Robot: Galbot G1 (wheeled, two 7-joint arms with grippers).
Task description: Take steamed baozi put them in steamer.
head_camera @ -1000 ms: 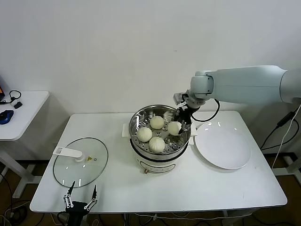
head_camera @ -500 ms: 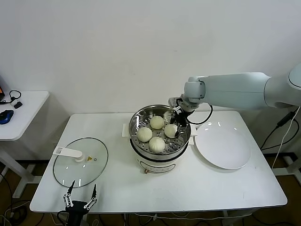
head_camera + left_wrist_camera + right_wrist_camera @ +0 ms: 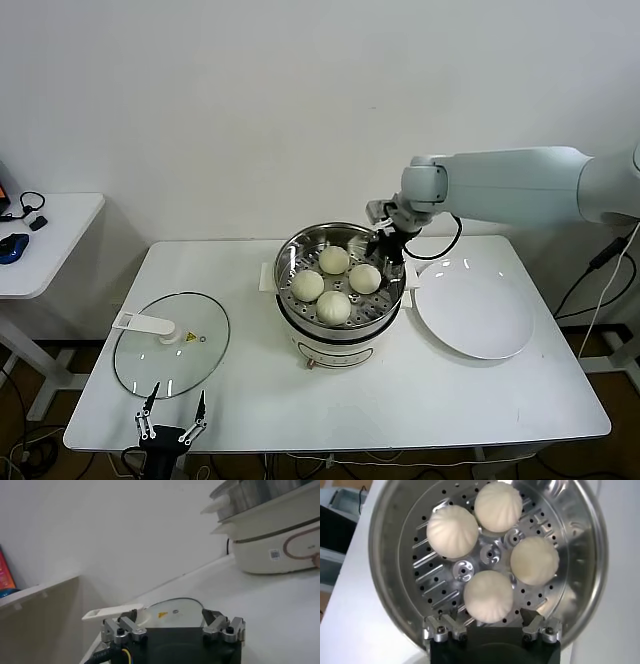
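Right gripper (image 3: 387,247) released, above nearest baozi (image 3: 364,278) in steamer (image 3: 300,250); left gripper (image 3: 171,419) parked, spread.

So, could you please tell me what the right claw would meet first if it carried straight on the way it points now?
Most likely the nearest baozi, lying on the perforated tray of the steamer just ahead of the open right claw; depth is hard to judge.

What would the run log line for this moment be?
right gripper: open, over steamer | baozi: four on tray | left gripper: open, parked | plate: bare
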